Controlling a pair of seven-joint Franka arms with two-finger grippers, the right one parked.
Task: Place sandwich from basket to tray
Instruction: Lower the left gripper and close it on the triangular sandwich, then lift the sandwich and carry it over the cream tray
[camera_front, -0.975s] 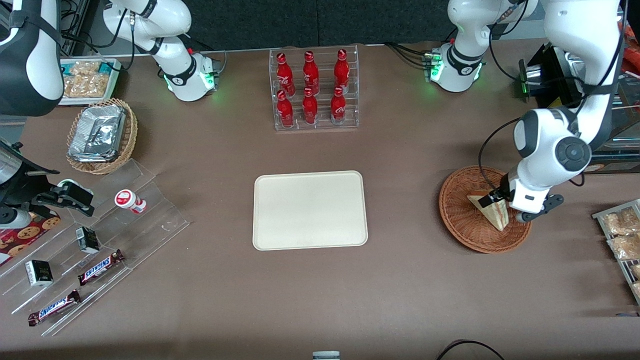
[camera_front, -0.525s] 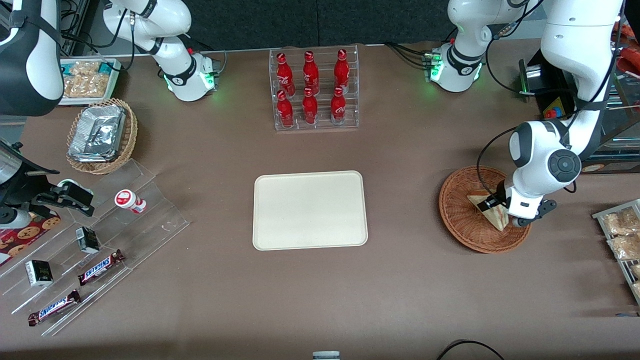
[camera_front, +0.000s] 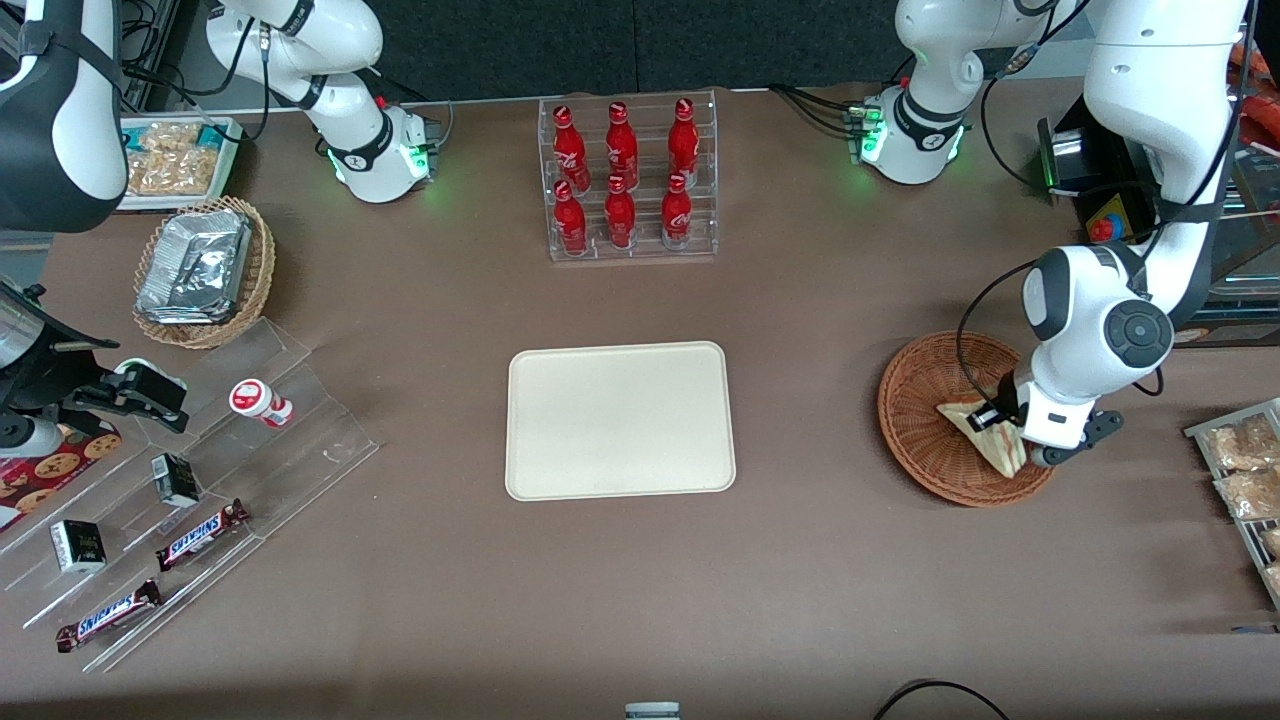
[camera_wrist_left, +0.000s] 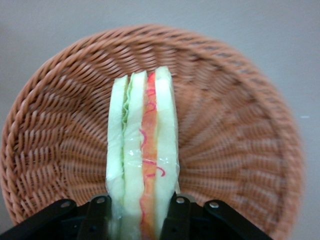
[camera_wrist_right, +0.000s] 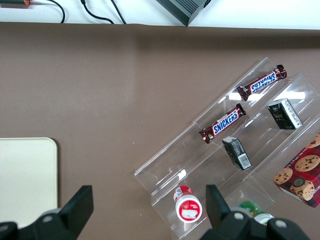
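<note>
A brown bench (camera_front: 820, 330) carried a flat cream-beige rectangular plastic tray (camera_front: 620, 420) at its middle, and toward the working arm's end sat a round reddish-brown wicker basket (camera_front: 925, 430). Over that basket the left arm's gripper (camera_wrist_left: 141, 212) hung low, its black fingers (camera_wrist_left: 177, 212) clamped on either flat face of the small triangular clear-wrapped sandwich (camera_wrist_left: 142, 150) of pale bread with green and red-orange filling. The sandwich was inside the basket's rim, standing on edge (whether it touched the weave could not be told).

The slick wrap could probably let the wedge slide or swivel during the carry, since the grip sat at one end only.

Its long axis ran straight out from the fingers, filling edge facing the wrist camera, tip pointing away from the gripper.
</note>
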